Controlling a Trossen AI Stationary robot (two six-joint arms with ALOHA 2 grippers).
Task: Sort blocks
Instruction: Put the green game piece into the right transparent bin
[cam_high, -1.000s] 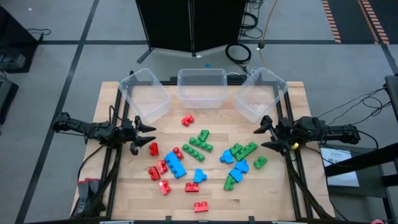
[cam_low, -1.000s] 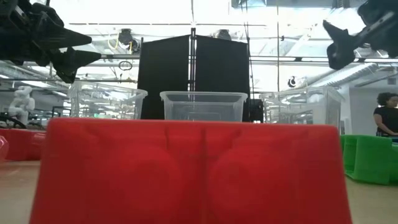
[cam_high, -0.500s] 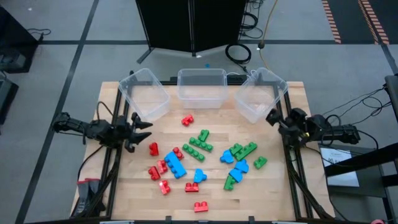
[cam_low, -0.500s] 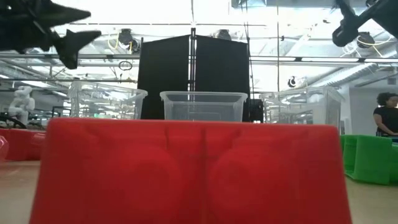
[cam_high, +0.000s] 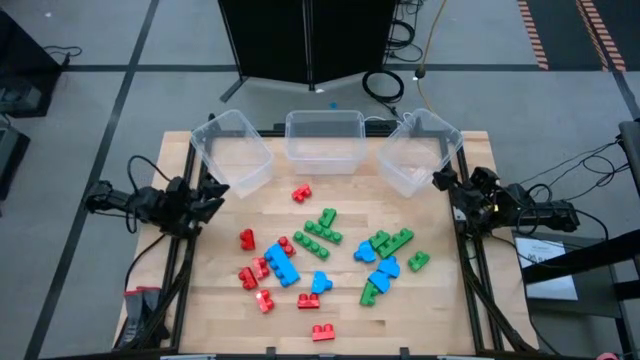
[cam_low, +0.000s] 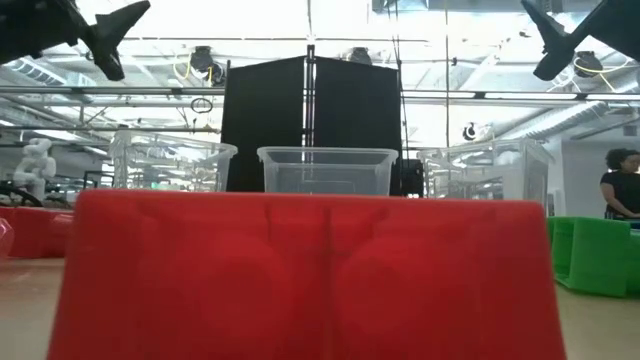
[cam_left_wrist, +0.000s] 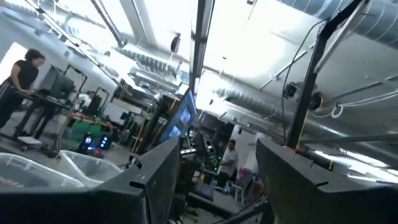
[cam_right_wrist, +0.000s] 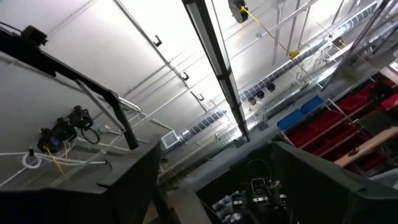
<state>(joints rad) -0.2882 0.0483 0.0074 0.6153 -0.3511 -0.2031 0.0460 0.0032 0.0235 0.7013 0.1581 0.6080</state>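
High view: blocks (cam_high: 322, 258) loose mid-desk, unsorted; left gripper (cam_high: 205, 198), right gripper (cam_high: 447, 184) at side edges, jaws apart, empty.

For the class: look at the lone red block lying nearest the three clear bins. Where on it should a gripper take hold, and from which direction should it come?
Grip the red block across its narrow width, coming straight down from above. It lies flat on the table with bare wood all round, apart from the other blocks, so fingers can probably drop on either side. Both the left gripper and right gripper sit at the table's edges, empty.
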